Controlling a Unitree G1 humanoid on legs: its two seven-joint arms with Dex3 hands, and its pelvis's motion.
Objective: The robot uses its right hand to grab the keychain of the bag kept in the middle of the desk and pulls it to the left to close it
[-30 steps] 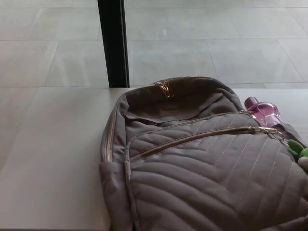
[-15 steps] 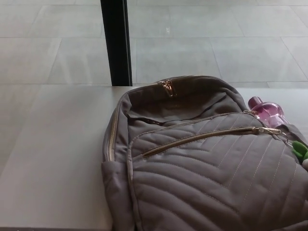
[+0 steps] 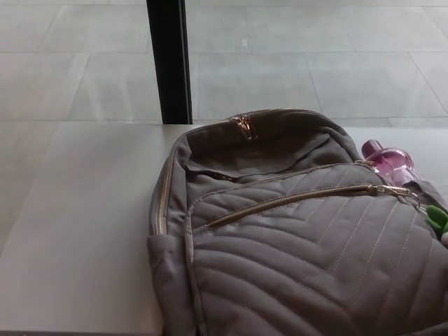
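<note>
One bag (image 3: 301, 245): grey quilted fabric, chevron stitching
desk (image 3: 84, 231): smooth, pale, under bag
floor (image 3: 280, 70): grey tiles behind bag
hands: unseen, can't tell

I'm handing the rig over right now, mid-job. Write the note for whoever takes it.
Left hand and right hand: neither in view.
The bag lies on the desk. Its zip slider sits at the track's right end, with the green keychain at the picture's right edge.
Done: nothing; the keychain is not grabbed.
Left: grab it with the right hand and pull left to close.
</note>
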